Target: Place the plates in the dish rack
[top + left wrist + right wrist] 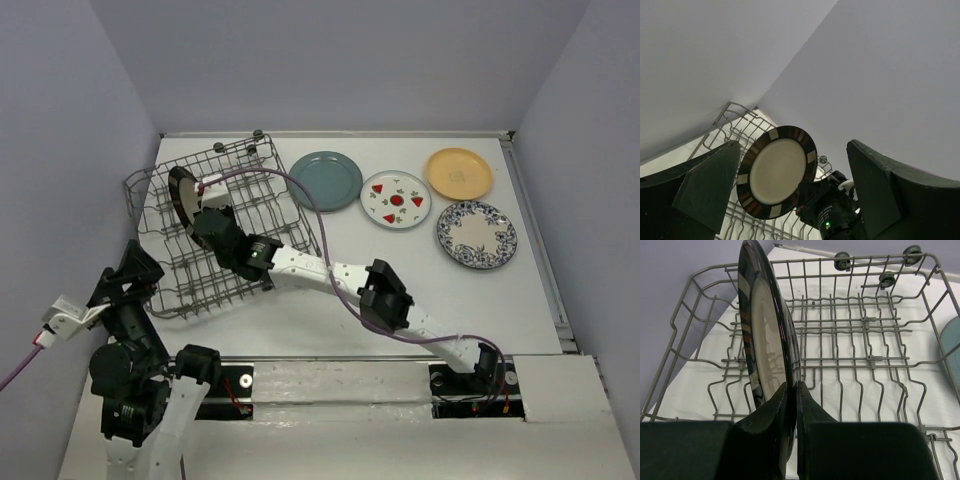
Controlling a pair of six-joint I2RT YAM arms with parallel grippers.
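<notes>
The grey wire dish rack [270, 215] stands at the table's left. My right gripper [207, 224] is shut on the rim of the black-rimmed plate [182, 198], holding it upright on edge over the rack's left part; the right wrist view shows the plate [765, 355] edge-on between my fingers [812, 412]. The left wrist view shows the plate's pale centre [777, 171]. My left gripper [128, 272] is open and empty at the rack's near left corner. The teal [325, 180], watermelon [396, 200], yellow-orange [459, 173] and blue floral [477, 234] plates lie flat to the right.
The rack's black wheels [258, 134] sit at its far edge. My right arm [385, 295] stretches diagonally across the table from the near right. Grey walls close in on the left, back and right. A rail [350, 375] runs along the near edge.
</notes>
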